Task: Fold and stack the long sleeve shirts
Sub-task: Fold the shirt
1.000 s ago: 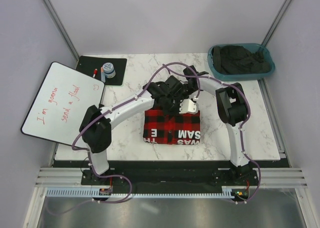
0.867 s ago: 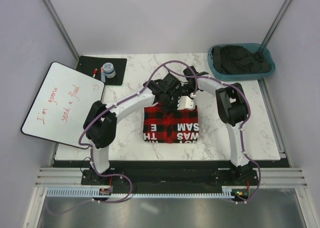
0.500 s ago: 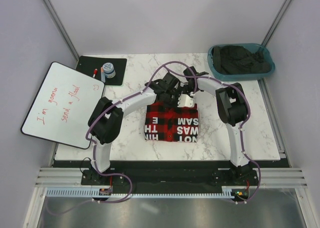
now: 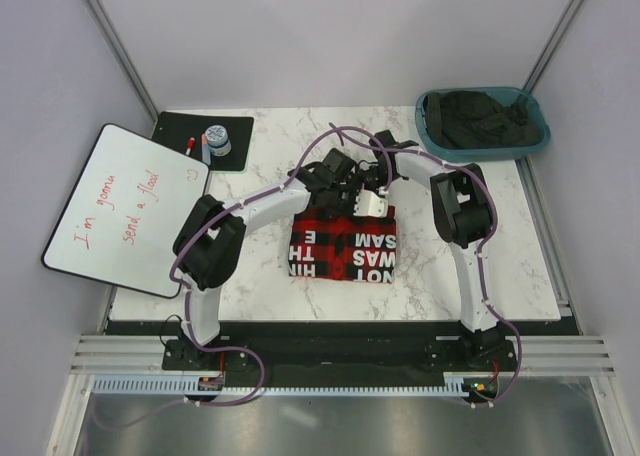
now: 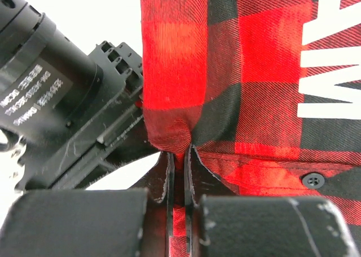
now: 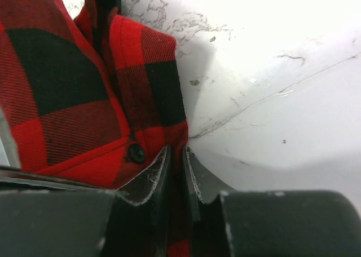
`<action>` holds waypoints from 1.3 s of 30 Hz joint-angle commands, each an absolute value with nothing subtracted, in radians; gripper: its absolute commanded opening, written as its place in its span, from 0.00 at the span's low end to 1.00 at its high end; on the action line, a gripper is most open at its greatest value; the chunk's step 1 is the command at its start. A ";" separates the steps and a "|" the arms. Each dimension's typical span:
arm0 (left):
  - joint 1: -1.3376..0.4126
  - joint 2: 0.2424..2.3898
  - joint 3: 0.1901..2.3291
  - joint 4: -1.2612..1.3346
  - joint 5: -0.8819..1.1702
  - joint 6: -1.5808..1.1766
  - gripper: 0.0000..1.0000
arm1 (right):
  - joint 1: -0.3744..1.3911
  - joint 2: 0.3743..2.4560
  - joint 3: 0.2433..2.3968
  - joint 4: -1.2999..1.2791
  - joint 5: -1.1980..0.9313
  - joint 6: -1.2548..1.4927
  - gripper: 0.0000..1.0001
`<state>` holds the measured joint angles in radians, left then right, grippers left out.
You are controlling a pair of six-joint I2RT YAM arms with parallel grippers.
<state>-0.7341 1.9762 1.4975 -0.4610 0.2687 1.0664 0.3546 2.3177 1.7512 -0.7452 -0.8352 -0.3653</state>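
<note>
Your left tool [image 5: 179, 155] is closed on a pinch of red-and-black checked cloth. Its jaws stand almost together, and a fold of the flannel shirt [image 5: 254, 71] bunches up just above them. Large white block letters run across the cloth on the right of that wrist view, and a small black button [image 5: 313, 180] sits on a band of cloth near the jaws.

Your right tool [image 6: 176, 155] also grips the shirt. Its jaws are nearly together with red cloth caught between them, right at the shirt's edge where it meets the white marble surface [image 6: 271, 71]. Another black button [image 6: 136, 151] lies just beside that grip.

From the overhead camera, the shirt [image 4: 345, 251] lies folded into a compact rectangle near the middle of the surface [image 4: 260, 276], with white lettering facing up. Both arms reach in over its far edge, and the two tools sit close beside each other there, the left tool [image 4: 348, 198] just left of the right tool [image 4: 374, 208].

A teal bin [image 4: 525, 141] holding dark clothing [image 4: 480, 116] stands at the far right corner, well apart from the shirt. At the far left, a black mat [image 4: 230, 126] carries a small round container [image 4: 216, 136] and a marker [image 4: 190, 144]. A whiteboard [image 4: 125, 206] with red handwriting overhangs the left edge.
</note>
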 commanded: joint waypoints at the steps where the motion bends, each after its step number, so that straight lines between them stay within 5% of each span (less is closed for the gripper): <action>1: -0.733 1.875 1.476 -0.379 0.302 1.111 0.02 | 0.345 2.345 1.793 -0.742 -0.880 -0.365 0.21; 25: -0.733 1.874 1.410 -0.244 0.296 1.137 0.03 | 0.341 2.350 1.824 -0.758 -0.893 -0.376 0.21; 29: -0.721 1.893 1.416 -0.216 0.264 1.123 0.28 | 0.339 2.349 1.874 -0.759 -0.833 -0.367 0.29; 36: -0.643 1.795 1.521 -0.313 0.235 0.977 0.50 | 0.308 2.307 2.063 -0.758 -0.602 -0.371 0.49; 39: -0.580 1.760 1.565 -0.426 0.270 0.836 0.61 | 0.270 2.267 2.164 -0.738 -0.500 -0.364 0.67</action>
<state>-0.6575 1.8832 1.4643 -0.3355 0.2466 1.0229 0.3225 2.3535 2.0220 -0.7788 -0.6689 -0.3573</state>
